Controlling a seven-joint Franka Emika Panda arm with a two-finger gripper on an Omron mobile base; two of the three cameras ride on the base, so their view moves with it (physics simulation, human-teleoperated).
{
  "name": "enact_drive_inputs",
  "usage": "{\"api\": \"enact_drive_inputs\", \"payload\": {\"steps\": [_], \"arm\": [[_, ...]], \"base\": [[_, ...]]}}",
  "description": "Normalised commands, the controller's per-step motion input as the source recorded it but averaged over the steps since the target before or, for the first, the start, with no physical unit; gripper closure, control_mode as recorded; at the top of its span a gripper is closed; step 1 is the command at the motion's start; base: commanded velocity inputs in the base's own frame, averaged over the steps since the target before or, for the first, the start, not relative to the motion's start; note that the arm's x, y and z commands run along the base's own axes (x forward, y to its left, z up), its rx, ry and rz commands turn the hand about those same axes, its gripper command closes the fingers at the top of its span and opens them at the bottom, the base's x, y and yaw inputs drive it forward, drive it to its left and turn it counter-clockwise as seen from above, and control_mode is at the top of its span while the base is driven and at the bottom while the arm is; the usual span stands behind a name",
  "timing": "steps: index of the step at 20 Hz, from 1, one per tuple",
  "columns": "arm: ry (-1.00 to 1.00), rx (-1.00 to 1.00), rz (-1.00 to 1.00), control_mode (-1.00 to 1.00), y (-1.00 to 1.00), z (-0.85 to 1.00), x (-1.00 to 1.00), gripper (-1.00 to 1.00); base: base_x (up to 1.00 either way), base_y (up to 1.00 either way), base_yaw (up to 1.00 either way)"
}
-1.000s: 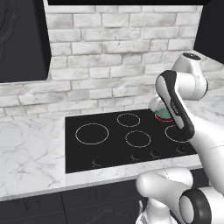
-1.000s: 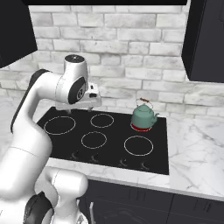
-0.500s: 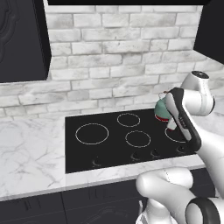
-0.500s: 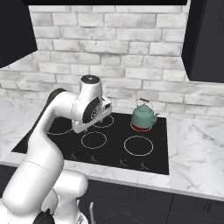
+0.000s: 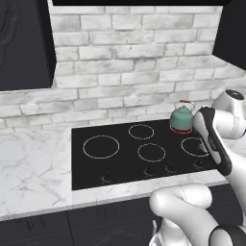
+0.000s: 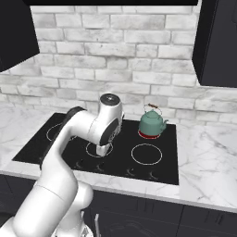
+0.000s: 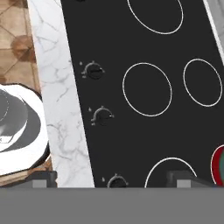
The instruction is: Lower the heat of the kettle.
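Note:
The teal-green kettle (image 5: 182,117) (image 6: 152,122), with its thin coppery handle, stands on the back right burner, which glows red (image 5: 181,129) (image 6: 149,135). My gripper (image 6: 102,152) hangs low over the middle of the black cooktop (image 5: 96,166), left of the kettle and apart from it. In the hand view the gripper (image 7: 113,180) is open, its fingertips (image 7: 43,179) wide apart with nothing between them. It looks down on the row of knobs (image 7: 101,116) along the cooktop's front edge. The red ring (image 7: 216,164) shows at that view's right edge.
Several small dark knobs (image 5: 148,171) (image 6: 129,172) line the cooktop's front edge. White marble counter (image 5: 33,168) (image 6: 208,157) lies on both sides. A brick wall rises behind, with dark cabinets (image 5: 24,43) (image 6: 215,41) above.
The arm has swung down and forward, from above the back burners to low over the cooktop's front half. The kettle has not moved.

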Motion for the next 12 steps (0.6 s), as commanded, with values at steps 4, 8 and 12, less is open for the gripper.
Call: {"api": "enact_drive_inputs", "payload": {"steps": [4,8,12], "arm": [[0.07,-0.25,0.44,-1.0,-0.16,-0.26,0.17,-1.0],[0.03,-0.22,0.46,-1.0,-0.1,-0.25,0.1,-1.0],[0.0,-0.09,0.43,-1.0,-0.23,-0.06,0.0,-1.0]], "base": [[0.0,0.0,0.0],[0.0,0.0,0.0],[0.0,0.0,0.0]]}}
